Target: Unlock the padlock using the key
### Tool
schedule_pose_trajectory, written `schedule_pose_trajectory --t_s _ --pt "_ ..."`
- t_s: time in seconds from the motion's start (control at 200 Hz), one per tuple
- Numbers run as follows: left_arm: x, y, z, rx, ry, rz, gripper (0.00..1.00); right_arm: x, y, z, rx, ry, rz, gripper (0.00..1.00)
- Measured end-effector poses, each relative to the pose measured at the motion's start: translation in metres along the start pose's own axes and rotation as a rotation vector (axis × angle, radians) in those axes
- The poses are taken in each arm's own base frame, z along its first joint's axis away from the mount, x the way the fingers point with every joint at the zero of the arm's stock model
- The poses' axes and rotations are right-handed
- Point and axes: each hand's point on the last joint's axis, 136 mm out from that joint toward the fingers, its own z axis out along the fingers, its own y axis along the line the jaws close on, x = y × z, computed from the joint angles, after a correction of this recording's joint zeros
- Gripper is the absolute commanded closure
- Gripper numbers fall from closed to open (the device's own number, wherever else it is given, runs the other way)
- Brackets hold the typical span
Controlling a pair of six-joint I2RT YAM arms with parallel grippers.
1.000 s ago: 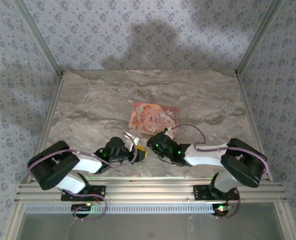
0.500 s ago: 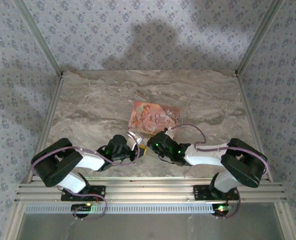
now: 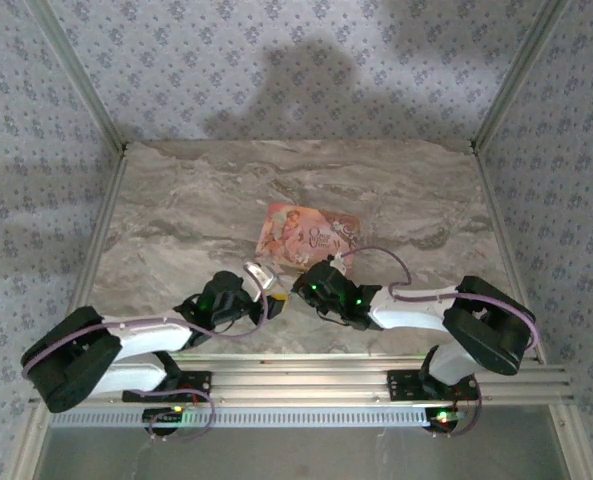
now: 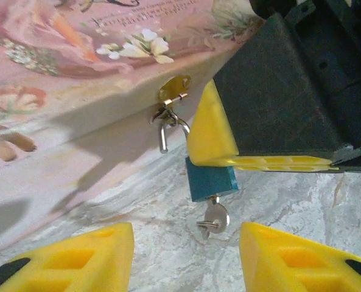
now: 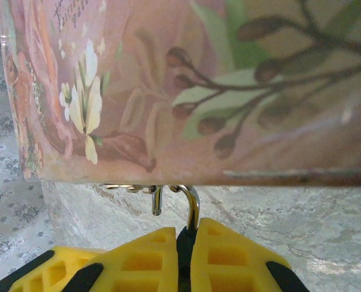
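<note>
From the left wrist camera I see the left gripper (image 4: 186,243) with its two yellow fingers spread wide and nothing between them. It hovers low over the marble table (image 4: 302,201), just short of the key.

The blue padlock (image 4: 210,179) hangs at the near side of the pink flowered box (image 4: 77,55), which sits about mid-table. The key (image 4: 213,219) is in the bottom of the padlock, its head pointing toward my left camera and lying close to the tabletop.

The shackle (image 4: 165,135) runs up through the brass hasp (image 4: 174,88) on the box front. One leg of it ends in open air to the left of the lock body, apart from it. The other leg disappears behind a yellow finger of the other arm.

The right gripper (image 5: 185,238) comes in from the right and is pinching the padlock. On its own camera the fingers are pressed together with only a thin dark strip between them. The shackle rises out of that seam to the hasp under the box's edge.

From the overhead camera, the two wrists meet nose to nose at the box's near edge, the left one slightly nearer me.
</note>
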Motion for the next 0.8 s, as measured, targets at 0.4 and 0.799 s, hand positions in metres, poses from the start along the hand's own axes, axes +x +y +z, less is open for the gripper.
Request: schedule_pose_trajectory --t_s 0.4,0.799 --pt "0.031 -0.011 0.007 0.025 0.113 0.105 0.52 -0.001 0.004 -0.006 -0.006 0.000 0.001 1.00" --pt "0.017 -0.010 0.011 0.000 0.088 0.178 0.53 -0.002 0.002 -0.007 0.005 0.000 0.000 1.00"
